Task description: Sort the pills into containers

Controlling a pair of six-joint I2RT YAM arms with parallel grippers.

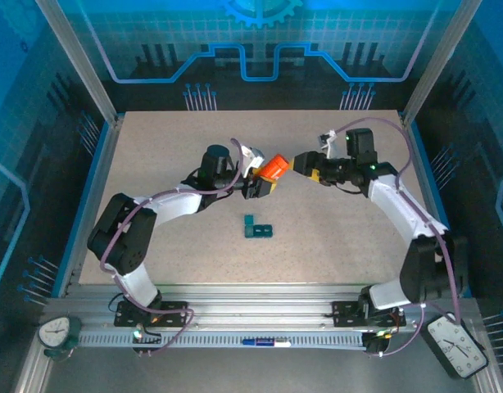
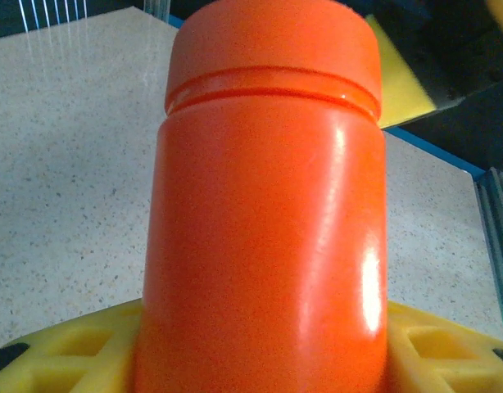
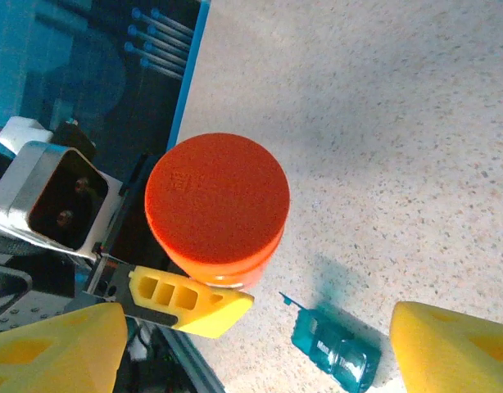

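My left gripper [image 1: 260,182] is shut on an orange bottle [image 1: 275,169], holding it above the table with its lid tilted toward the right arm. In the left wrist view the bottle [image 2: 268,213] rises between my yellow fingers [image 2: 55,352], its lid on. My right gripper [image 1: 305,164] stands open just off the lid. In the right wrist view the lid [image 3: 217,201] faces the camera, apart from the wide-spread fingertips [image 3: 456,344]. The dark-teal containers [image 1: 257,229] lie on the table below, and they are seen in the right wrist view. The pills are out of view.
The speckled table [image 1: 169,147] is fenced by metal rails and blue-lit walls at the back and sides. Both arm bases sit at the near edge. The left gripper's yellow finger [image 3: 190,301] juts out under the lid.
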